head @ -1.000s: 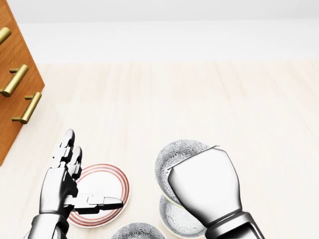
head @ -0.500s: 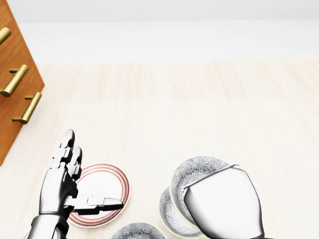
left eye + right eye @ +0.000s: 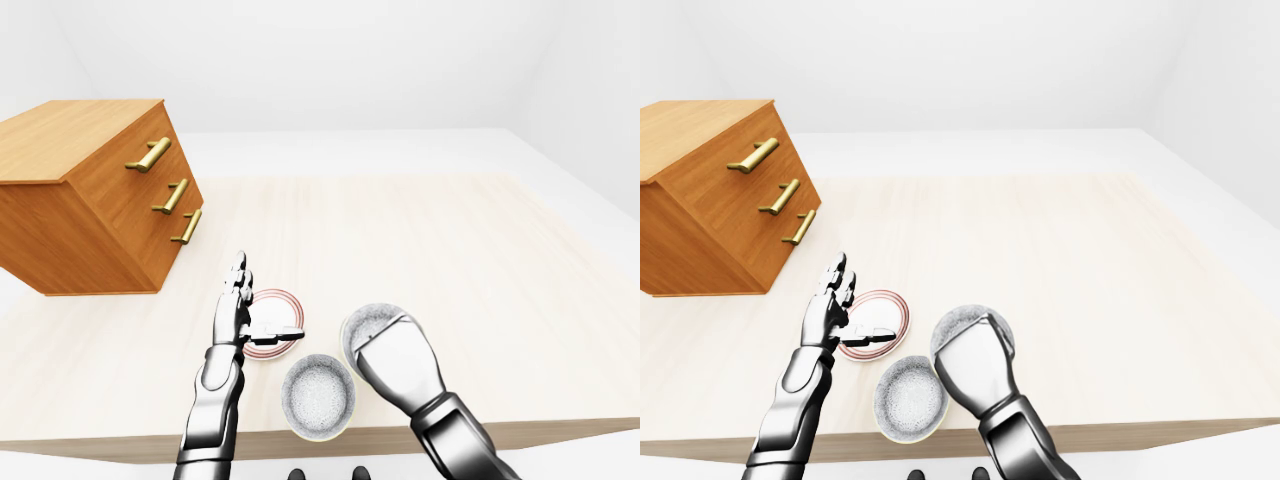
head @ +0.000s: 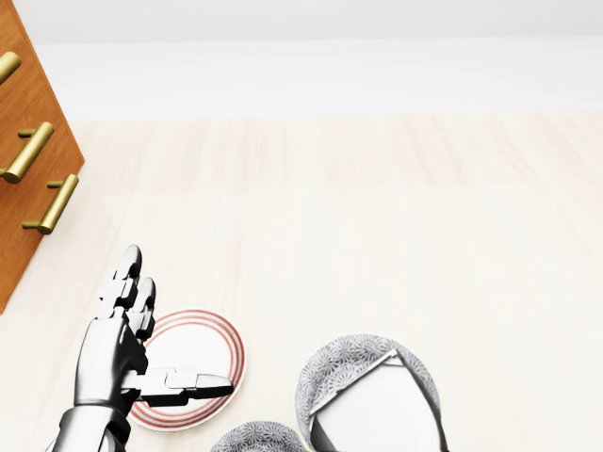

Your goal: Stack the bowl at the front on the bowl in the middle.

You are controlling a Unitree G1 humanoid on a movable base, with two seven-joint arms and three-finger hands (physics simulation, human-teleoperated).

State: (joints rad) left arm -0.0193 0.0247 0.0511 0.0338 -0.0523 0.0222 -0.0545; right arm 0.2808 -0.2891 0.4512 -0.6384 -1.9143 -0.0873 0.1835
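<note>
Down toward the bottom of the head view is where the right robot hand [image 3: 398,362] has gone, taking the patterned bowl [image 4: 344,363] with it. The lower bowl that showed beneath it is now hidden, so I judge the carried one sits in or just over it, right of the red-ringed plate [image 4: 236,353]. The right fingers are tucked under the hand's glossy back, so I cannot tell whether they grip the rim or have let go. The left robot hand [image 4: 111,353] hovers over the plate with fingers straight, thumb out, holding nothing.

If the bowl is let go while tilted, its rim could catch and it could settle crooked or slide off, since glazed round walls give little friction. The forearm could also nudge the third bowl [image 3: 318,397], which stands near the table [image 3: 420,250] edge.

The bowls are round, grey-speckled and look ceramic. The table is pale wood and the drawer chest [image 3: 90,200] is warm wood with brass handles.
</note>
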